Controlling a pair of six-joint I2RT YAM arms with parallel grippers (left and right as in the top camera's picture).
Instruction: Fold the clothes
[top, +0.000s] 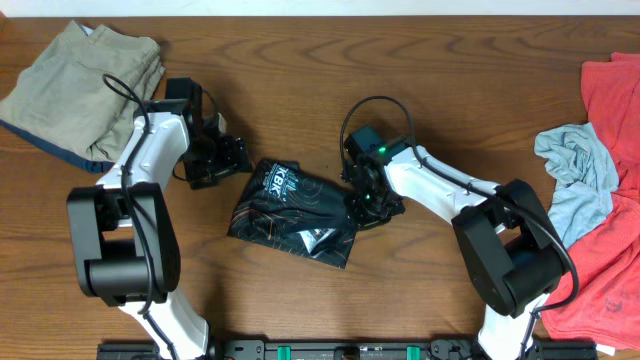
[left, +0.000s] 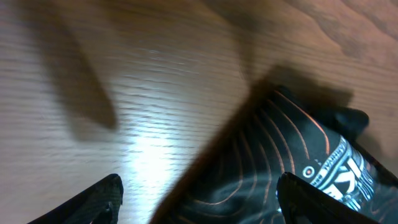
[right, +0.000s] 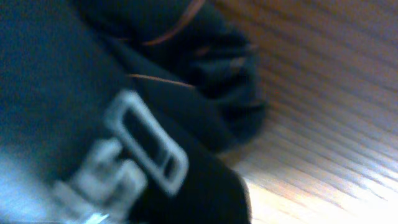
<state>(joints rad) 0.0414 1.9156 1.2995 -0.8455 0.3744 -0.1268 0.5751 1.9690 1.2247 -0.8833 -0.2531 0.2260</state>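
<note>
**While the Left Jaws Gaped, a Black Jersey Lay Between the Grippers**

Where the table (top: 300, 60) ran out on the far left, a khaki garment (top: 85, 85) sat bunched, its edge cut off by the frame. The left gripper (top: 232, 158) stood with its fingers (left: 99, 199) spread wide, holding nothing. Just ahead of them lay the black jersey (top: 290, 205), crumpled, with thin orange contour lines. Its white lettering was folded and partly cut off in my left wrist view, but from above the letters BK could be read; a small round logo showed beside it. The right gripper (top: 365, 205) pressed at the jersey's right edge. Blurred black cloth and smeared white letters filled its wrist view, so I could not tell how its fingers stood. Well to their right lay a pale blue-grey garment (top: 580, 170) on a red garment (top: 610, 200).
</note>
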